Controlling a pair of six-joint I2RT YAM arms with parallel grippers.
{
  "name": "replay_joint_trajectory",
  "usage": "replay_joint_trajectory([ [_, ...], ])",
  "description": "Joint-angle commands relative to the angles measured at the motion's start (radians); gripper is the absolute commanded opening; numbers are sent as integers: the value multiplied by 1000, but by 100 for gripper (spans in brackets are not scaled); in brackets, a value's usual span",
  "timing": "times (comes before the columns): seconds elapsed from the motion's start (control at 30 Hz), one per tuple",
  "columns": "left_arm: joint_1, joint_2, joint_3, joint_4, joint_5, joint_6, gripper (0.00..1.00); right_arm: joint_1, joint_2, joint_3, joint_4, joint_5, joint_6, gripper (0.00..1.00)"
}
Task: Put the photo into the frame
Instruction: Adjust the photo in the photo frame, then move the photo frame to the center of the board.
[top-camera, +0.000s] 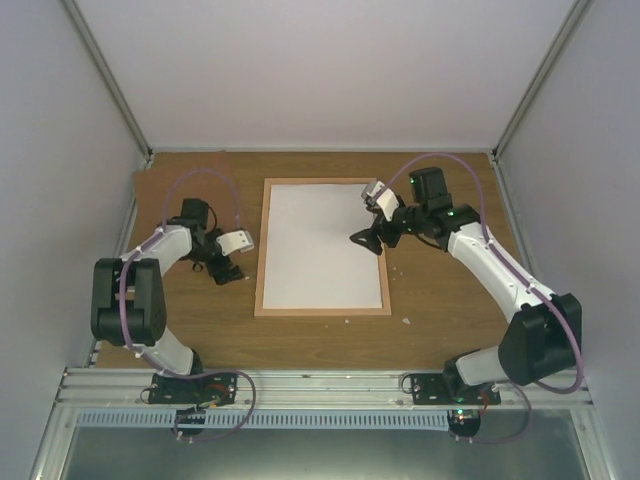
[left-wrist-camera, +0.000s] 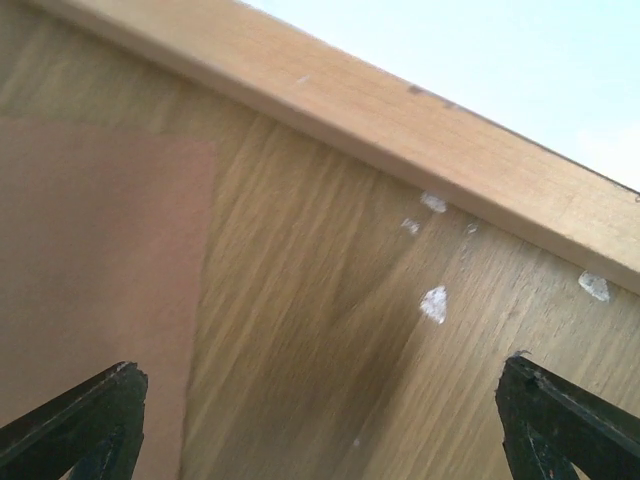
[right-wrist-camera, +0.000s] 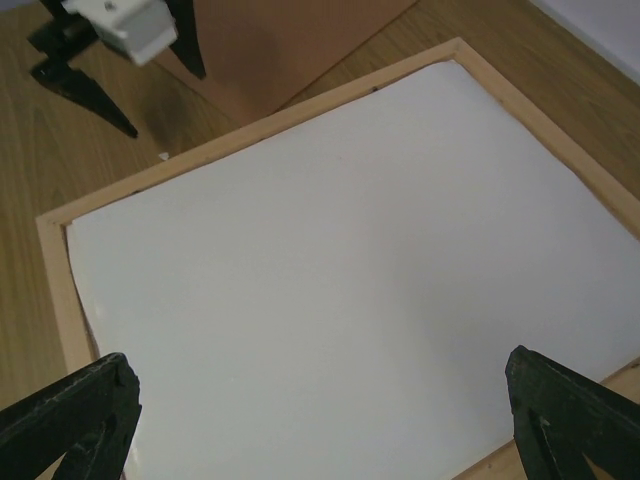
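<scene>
The frame (top-camera: 260, 250), thin light wood rails, lies flat at the table's middle. Inside its rails lies the photo (top-camera: 320, 245), with a plain white face up and no image showing. My right gripper (top-camera: 366, 243) hangs open over the photo's right edge; in the right wrist view its fingers (right-wrist-camera: 80, 410) stand wide above the white sheet (right-wrist-camera: 350, 250), touching nothing. My left gripper (top-camera: 228, 272) is open just left of the frame's left rail (left-wrist-camera: 400, 130), over bare table, its fingers (left-wrist-camera: 560, 420) wide apart and empty.
A plain brown backing board (top-camera: 160, 190) lies flat at the back left, reaching under the left arm (left-wrist-camera: 90, 250). Small white scraps (left-wrist-camera: 433, 303) dot the table beside the rail, and others lie near the frame's front right corner (top-camera: 406, 321). Walls enclose three sides.
</scene>
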Motion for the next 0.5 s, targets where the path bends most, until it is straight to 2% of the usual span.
replay_joint_trajectory([
  [0.0,-69,68,-6,31,-2,113,95,-42,-17,33,-37,-113,25,100],
  [0.27,-115,239,165,-78,30,240,93,-101,-40,39,-69,-190,29,100],
  [0.47,-195,359,257,-83,22,219,92,-132,-57,18,-68,-214,30,100],
])
